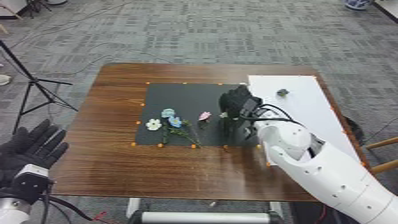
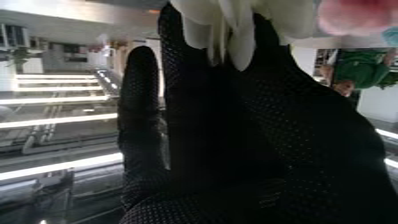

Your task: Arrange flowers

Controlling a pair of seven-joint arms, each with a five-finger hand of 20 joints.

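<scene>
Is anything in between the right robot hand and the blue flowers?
Yes, the pink flower lies between the right robot hand and the blue flowers. A white flower is right by the hand, too.

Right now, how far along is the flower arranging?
Seemingly well along: a white flower, two blue flowers and a pink flower lie on the dark mat. The right robot hand seems to pinch another white bloom. Probably left: releasing that, perhaps adding the small greenish item from the white board.
</scene>
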